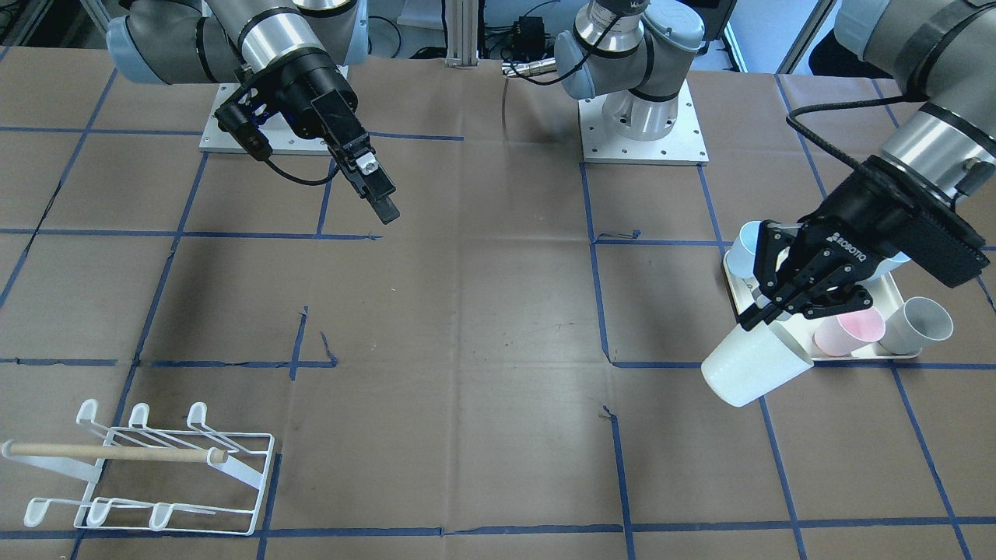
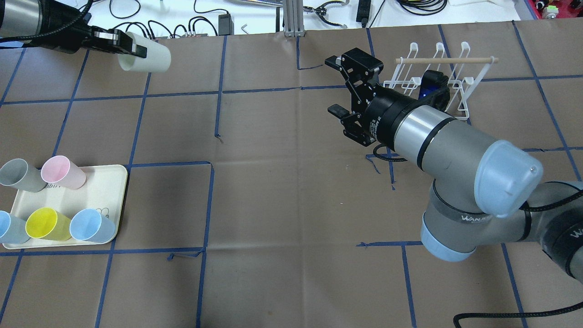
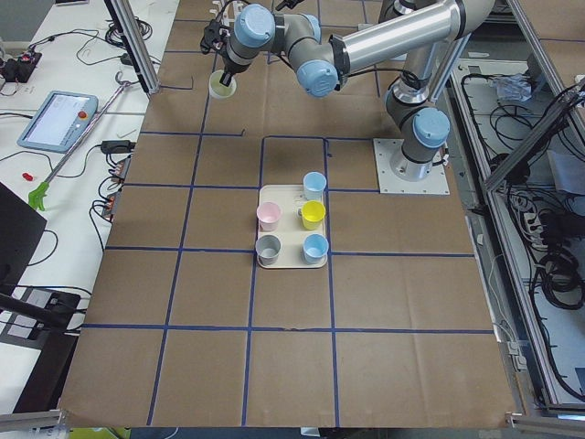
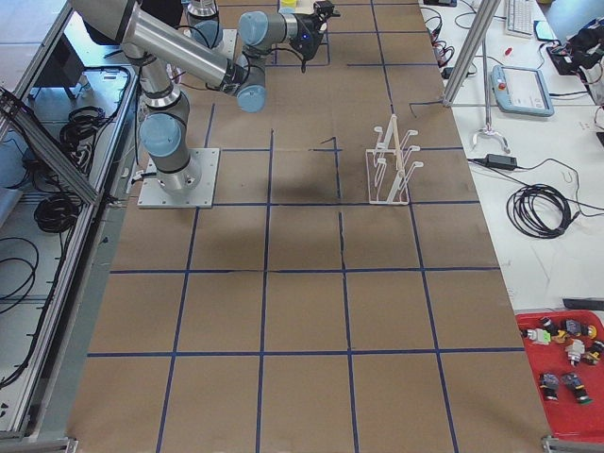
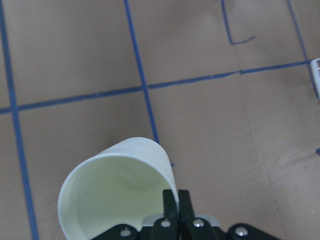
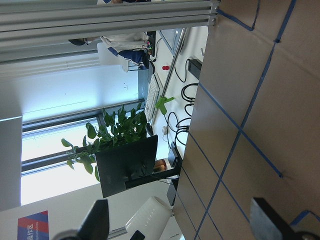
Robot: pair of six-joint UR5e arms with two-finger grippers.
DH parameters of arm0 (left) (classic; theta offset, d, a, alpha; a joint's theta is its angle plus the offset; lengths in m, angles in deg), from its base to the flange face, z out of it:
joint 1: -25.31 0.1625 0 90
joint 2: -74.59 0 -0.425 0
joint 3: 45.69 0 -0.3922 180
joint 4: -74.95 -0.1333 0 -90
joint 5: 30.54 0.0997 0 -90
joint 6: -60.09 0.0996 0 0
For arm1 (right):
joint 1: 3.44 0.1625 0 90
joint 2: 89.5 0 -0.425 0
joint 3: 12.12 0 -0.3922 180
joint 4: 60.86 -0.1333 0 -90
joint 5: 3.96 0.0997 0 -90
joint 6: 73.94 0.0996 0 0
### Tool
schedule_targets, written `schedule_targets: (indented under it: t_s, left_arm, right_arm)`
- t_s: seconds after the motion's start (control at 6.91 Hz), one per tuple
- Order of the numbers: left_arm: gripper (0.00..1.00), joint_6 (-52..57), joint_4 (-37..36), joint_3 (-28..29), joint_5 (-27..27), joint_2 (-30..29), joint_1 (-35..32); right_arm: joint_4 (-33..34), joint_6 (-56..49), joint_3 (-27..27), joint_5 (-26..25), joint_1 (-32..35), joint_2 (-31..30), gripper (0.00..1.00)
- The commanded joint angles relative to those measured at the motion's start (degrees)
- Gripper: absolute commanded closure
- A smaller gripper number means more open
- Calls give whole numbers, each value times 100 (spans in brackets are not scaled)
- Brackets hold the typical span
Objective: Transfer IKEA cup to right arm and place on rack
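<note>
My left gripper is shut on the rim of a pale cream cup and holds it tilted in the air at the far left of the table. The front view shows this gripper and the cup above the tray's corner. In the left wrist view the fingers pinch the cup's rim. My right gripper is open and empty, mid-table, pointing toward the cup, a wide gap away. The white wire rack with its wooden dowel stands empty behind the right gripper; it also shows in the front view.
A cream tray at the near left holds a grey cup, a pink cup, a yellow cup and two blue cups. Brown paper with blue tape lines covers the table. Cables lie beyond the far edge.
</note>
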State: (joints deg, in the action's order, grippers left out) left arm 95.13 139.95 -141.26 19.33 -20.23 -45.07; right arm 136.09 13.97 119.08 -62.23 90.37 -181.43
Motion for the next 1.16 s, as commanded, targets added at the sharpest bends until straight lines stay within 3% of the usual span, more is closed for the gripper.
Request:
schedule_targets:
  t_s: [0.0,0.43,0.72,1.01]
  left_arm:
    - [100,83,-1552,-923,-1412,314,-55]
    - [100,74,-4102,-2270,-2687,106,-90]
    - [100,82,-4819,-2537,-2781,34,-422]
    - [100,109,-5231,-2651,-2798,-167,-670]
  right_arm:
    - [239,68,98,288,-3,158,0]
    - [133,41,81,159,-3,202,0]
    - [142,-2,63,-768,-3,377,0]
    - [107,6,63,-843,-3,431,0]
